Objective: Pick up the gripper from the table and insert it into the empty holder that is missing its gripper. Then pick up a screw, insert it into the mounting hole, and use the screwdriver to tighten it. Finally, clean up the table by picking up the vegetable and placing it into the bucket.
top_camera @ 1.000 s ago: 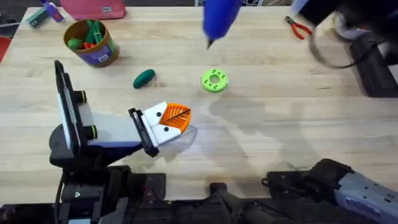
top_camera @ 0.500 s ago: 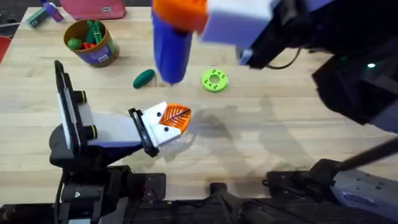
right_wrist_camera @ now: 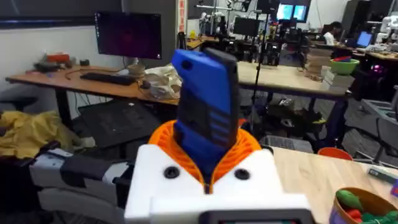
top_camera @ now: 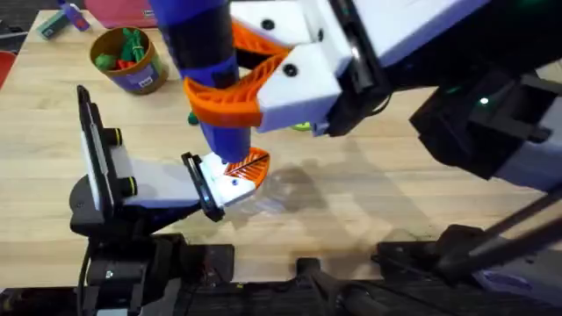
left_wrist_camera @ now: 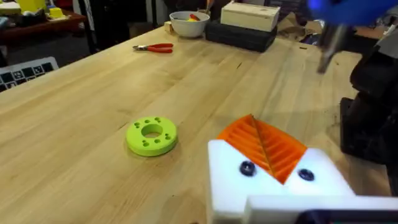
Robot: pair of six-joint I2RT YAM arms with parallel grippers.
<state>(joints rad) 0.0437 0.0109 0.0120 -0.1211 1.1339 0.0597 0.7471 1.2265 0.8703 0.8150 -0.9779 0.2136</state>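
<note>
The right end effector [top_camera: 230,92] gripped the screwdriver [top_camera: 206,66] above the holder [top_camera: 224,178]; a slanted tip risked slipping off the screw; the left end effector's [left_wrist_camera: 273,180] opening was unclear.

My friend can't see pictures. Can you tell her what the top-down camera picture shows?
The right gripper holds the blue screwdriver upright in its orange fingers, tip down over the orange gripper seated in the white holder on the wooden table. The tan bucket, with toy vegetables inside, stands at the far left.

Vegetable [top_camera: 191,118] and green disc [top_camera: 303,127] mostly behind the raised right arm — screwdriver [top_camera: 204,53] blurred.
</note>
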